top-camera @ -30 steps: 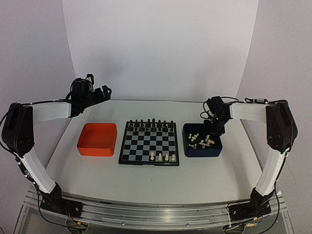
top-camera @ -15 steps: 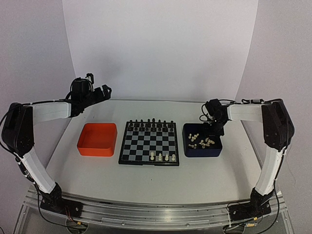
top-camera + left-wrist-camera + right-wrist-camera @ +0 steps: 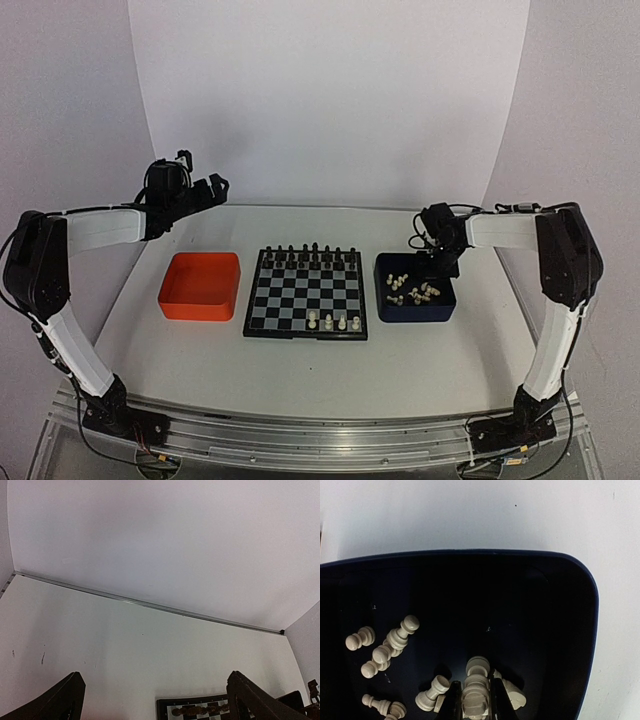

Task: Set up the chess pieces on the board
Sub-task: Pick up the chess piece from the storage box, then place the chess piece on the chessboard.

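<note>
My right claw (image 3: 473,692) has since clenched on a tiny cream-white chess piece (image 3: 478,667), inside the dark blue tray (image 3: 580,580), my left claw (image 3: 205,190) spread wide

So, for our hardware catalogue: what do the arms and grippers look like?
The left arm and right arm have white shells, black joints and bases, thin black cables at wrists. The left gripper and right gripper are black, two-fingered.
</note>
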Controlling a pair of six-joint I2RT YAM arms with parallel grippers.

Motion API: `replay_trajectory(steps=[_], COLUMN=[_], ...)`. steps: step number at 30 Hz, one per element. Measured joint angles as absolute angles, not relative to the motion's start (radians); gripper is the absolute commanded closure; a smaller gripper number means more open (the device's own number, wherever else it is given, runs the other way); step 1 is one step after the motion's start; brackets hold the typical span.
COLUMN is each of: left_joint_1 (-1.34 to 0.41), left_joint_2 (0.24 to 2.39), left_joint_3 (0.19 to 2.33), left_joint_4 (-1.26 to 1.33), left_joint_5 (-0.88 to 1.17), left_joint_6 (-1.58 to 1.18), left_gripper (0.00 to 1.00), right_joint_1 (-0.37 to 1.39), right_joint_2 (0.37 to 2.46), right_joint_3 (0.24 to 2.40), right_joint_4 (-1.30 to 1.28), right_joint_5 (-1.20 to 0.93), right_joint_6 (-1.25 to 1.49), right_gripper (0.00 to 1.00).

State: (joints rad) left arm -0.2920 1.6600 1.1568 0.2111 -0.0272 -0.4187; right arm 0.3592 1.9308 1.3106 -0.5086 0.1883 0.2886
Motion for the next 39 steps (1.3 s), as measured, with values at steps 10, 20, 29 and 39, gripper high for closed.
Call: replay_trajectory(steps=[10,20,29,39], left_joint_1=[-0.292,-0.292,-0.292,-0.293], left_joint_2=[1.656,1.649,1.617,1.556], left_joint_3=[1.157,1.157,1.145,1.119], left_joint_4=[0.211,0.210,0.199,0.170], left_joint_5=[-0.019,-0.015,0.023,0.035], left_joint_6=[-0.419,-0.428,-0.445,-0.454], left_gripper=[0.00,0.00,0.00,0.00], right_joint_1=[0.359,0.368,0.428,0.565], right_joint_2=[1.928,1.829,1.774,1.760], right_joint_3=[1.311,1.316,1.340,1.380], right_joint_4=[-0.506,-0.501,-0.489,-0.496], right_joint_5=[0.193,0.208,0.212,0.189], right_joint_6=[0.257,0.214,0.179,0.105], right_gripper=[1.00,1.00,1.00,1.00])
